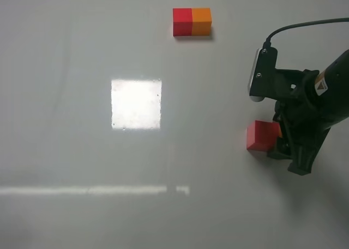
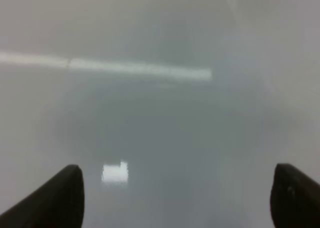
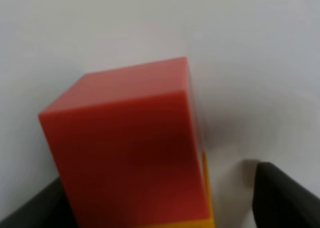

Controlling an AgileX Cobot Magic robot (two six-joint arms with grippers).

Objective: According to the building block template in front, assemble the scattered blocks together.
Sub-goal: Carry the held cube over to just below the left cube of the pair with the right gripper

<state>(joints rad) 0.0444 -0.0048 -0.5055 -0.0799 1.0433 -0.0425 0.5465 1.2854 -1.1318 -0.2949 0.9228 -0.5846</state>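
The building block template (image 1: 192,22), a red and orange bar, lies at the far side of the table. The scattered red cube (image 1: 263,136) sits at the right, and a sliver of the orange cube (image 1: 279,130) shows touching its right side under my right gripper (image 1: 282,144). In the right wrist view the red cube (image 3: 125,143) fills the frame, with the orange cube (image 3: 206,188) against it on the near side. My right gripper (image 3: 155,200) is open, its fingers apart on either side of the cubes. My left gripper (image 2: 177,198) is open and empty over bare table.
A bright square reflection (image 1: 136,104) lies mid-table and a light streak (image 1: 92,190) runs along the near left. The grey table (image 1: 82,52) stretches to the left. The right arm's cable (image 1: 305,26) arcs above it.
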